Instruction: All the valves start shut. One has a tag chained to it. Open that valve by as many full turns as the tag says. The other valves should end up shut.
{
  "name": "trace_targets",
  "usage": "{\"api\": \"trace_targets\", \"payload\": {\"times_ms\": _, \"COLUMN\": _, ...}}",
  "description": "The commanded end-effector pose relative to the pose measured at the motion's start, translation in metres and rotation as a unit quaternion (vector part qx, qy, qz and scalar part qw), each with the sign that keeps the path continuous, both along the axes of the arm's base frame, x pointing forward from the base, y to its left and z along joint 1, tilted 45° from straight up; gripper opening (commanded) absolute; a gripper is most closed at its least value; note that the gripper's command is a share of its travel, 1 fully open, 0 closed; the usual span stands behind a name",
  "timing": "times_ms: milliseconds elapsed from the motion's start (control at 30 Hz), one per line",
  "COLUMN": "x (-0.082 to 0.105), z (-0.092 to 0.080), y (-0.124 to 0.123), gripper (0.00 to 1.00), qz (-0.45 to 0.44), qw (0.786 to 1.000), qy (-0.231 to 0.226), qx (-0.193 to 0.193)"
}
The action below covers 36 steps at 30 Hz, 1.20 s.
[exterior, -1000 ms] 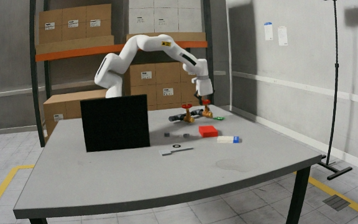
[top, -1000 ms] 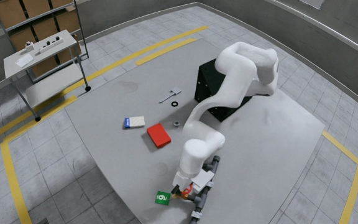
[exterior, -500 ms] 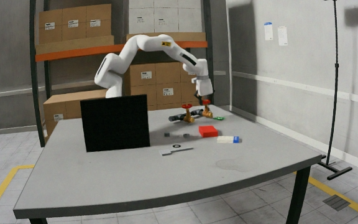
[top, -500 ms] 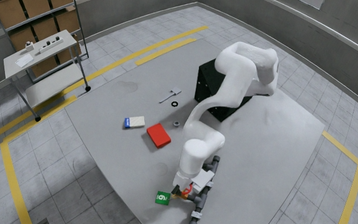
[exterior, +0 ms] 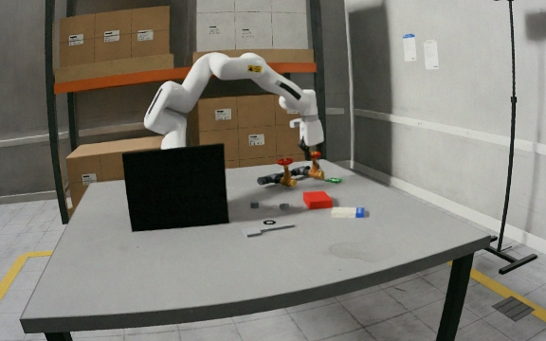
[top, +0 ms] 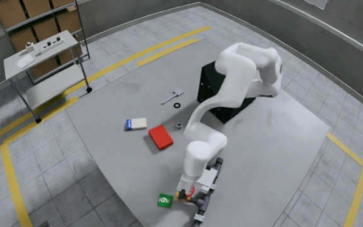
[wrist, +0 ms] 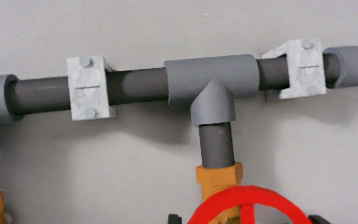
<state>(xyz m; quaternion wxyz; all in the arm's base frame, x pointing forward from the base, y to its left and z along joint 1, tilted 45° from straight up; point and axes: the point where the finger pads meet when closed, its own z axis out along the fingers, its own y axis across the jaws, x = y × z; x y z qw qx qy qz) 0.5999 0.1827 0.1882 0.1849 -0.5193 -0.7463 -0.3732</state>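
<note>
A grey pipe manifold [top: 209, 190] lies at the table's near edge and carries brass valves with red handwheels. A green tag [top: 164, 200] with a white digit, either 6 or 9, lies beside the valve at the manifold's end. My gripper [top: 184, 193] stands straight down over that valve and is shut on its red handwheel [wrist: 247, 206]. In the exterior view the gripper [exterior: 312, 151] is on the right handwheel [exterior: 316, 154], with the tag [exterior: 334, 180] just to its right. A second handwheel [exterior: 284, 162] stands free to the left. In the wrist view the brass body [wrist: 219, 177] joins a grey tee [wrist: 210, 80].
A red block [top: 161, 137], a white and blue box [top: 136, 123], a small grey nut [top: 178, 123], a black ring [top: 177, 105] and a flat grey tool [top: 172, 95] lie mid-table. A black box stands at the arm's base. White clamps [wrist: 87, 87] hold the pipe down.
</note>
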Motion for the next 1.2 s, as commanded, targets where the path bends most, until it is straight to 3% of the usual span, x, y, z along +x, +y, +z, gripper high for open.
{"api": "trace_targets", "payload": {"times_ms": 0, "x": 0.001, "z": 0.0012, "y": -0.0011, "gripper": 0.0, "qz": 0.048, "qw": 0.997, "qy": -0.057, "qx": -0.007}}
{"api": "trace_targets", "payload": {"times_ms": 200, "x": 0.001, "z": 0.0012, "y": -0.0011, "gripper": 0.0, "qz": 0.149, "qw": 0.973, "qy": -0.172, "qx": -0.025}}
{"api": "trace_targets", "payload": {"times_ms": 267, "x": 0.001, "z": 0.0012, "y": -0.0011, "gripper": 0.0, "qz": 0.149, "qw": 0.973, "qy": -0.172, "qx": -0.025}}
{"api": "trace_targets", "payload": {"times_ms": 333, "x": 0.001, "z": 0.0012, "y": -0.0011, "gripper": 0.0, "qz": 0.186, "qw": 0.958, "qy": -0.216, "qx": -0.031}}
{"api": "trace_targets", "payload": {"times_ms": 567, "x": 0.001, "z": 0.0012, "y": -0.0011, "gripper": 0.0, "qz": 0.32, "qw": 0.871, "qy": -0.369, "qx": -0.054}}
{"api": "trace_targets", "payload": {"times_ms": 767, "x": 0.001, "z": 0.0012, "y": -0.0011, "gripper": 0.0, "qz": 0.417, "qw": 0.767, "qy": -0.482, "qx": -0.073}}
{"api": "trace_targets", "payload": {"times_ms": 833, "x": 0.001, "z": 0.0012, "y": -0.0011, "gripper": 0.0, "qz": 0.417, "qw": 0.767, "qy": -0.482, "qx": -0.073}}
{"api": "trace_targets", "payload": {"times_ms": 867, "x": 0.001, "z": 0.0012, "y": -0.0011, "gripper": 0.0, "qz": 0.448, "qw": 0.726, "qy": -0.516, "qx": -0.076}}
{"api": "trace_targets", "payload": {"times_ms": 1000, "x": 0.001, "z": 0.0012, "y": -0.0011, "gripper": 0.0, "qz": 0.498, "qw": 0.644, "qy": -0.574, "qx": -0.086}}
{"api": "trace_targets", "payload": {"times_ms": 1167, "x": 0.0011, "z": 0.0011, "y": -0.0011, "gripper": 0.0, "qz": 0.556, "qw": 0.521, "qy": -0.64, "qx": -0.096}}
